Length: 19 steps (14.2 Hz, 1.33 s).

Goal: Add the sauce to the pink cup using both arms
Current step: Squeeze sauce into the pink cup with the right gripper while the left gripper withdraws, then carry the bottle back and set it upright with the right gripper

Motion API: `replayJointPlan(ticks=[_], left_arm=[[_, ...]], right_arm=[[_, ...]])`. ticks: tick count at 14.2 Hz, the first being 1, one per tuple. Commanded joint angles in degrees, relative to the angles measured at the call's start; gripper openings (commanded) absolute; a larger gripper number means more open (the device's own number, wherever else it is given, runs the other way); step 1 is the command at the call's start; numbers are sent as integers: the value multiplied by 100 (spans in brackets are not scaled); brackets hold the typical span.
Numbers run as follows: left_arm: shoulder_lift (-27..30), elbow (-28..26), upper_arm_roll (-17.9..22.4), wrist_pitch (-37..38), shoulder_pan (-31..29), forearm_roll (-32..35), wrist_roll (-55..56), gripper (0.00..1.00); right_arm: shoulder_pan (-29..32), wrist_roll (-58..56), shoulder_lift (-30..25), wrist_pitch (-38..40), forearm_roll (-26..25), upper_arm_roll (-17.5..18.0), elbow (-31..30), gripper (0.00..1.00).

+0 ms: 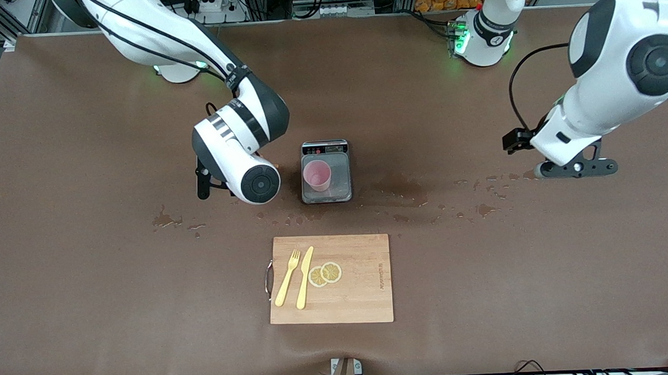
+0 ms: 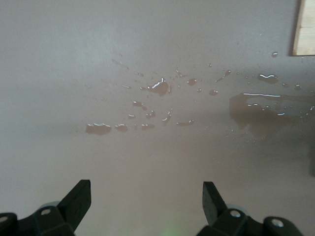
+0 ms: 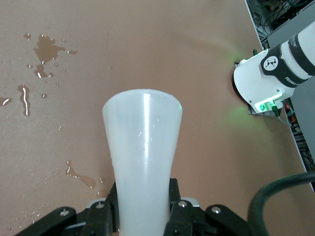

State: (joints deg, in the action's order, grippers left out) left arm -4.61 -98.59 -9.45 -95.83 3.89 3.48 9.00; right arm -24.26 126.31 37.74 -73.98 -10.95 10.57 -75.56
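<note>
The pink cup (image 1: 317,175) stands upright on the grey scale (image 1: 340,182) in the middle of the table. My right gripper (image 1: 203,182) is beside the scale, toward the right arm's end, and is mostly hidden under its own wrist. In the right wrist view it (image 3: 142,196) is shut on the translucent whitish sauce bottle (image 3: 142,137), whose wide end points away from the camera; the orange nozzle does not show. My left gripper (image 1: 578,169) is open and empty over wet table toward the left arm's end; its fingers (image 2: 78,196) stand wide apart.
A wooden cutting board (image 1: 367,299) lies nearer the front camera than the scale, with a yellow fork (image 1: 288,277), a yellow knife (image 1: 304,276) and lemon slices (image 1: 325,273) on it. Spilled liquid spots (image 1: 402,193) lie between the scale and the left gripper.
</note>
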Motion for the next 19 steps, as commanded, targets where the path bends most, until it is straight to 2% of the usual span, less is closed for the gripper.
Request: replayJointPlan(ticks=[1,5,8,10,11,12,13,15,19], left_arm=[[363,-134,233,-94,208,38,-354,100],[645,-134,250,21,331,-171,-558,100],[724,-99,602,29,427,-515,-566,100],[786,-99,655,47,437,-507,-662,100],[795,-90,664,125,437,-489,-793,100],[795,-64,655,213,437,-454,-856,100],[786,-12,646,327,437,-454,-804,100],[769,6,585,372,384,-454,-742,100],[707,225,585,372,358,-480,-760,100]], right_arm=[[-105,148,50,182,-145,-55,261,36],[-246,473,252,138,-118,-46,577,28],[-255,482,331,138,-162,-55,508,27],[-281,482,375,138,-162,-55,516,9],[-255,456,366,138,-153,-46,516,10],[-229,395,366,138,-145,-46,516,21],[-159,368,357,138,-110,-37,534,23],[60,54,279,138,-39,7,569,23],[824,-904,-2,129,751,33,640,23]])
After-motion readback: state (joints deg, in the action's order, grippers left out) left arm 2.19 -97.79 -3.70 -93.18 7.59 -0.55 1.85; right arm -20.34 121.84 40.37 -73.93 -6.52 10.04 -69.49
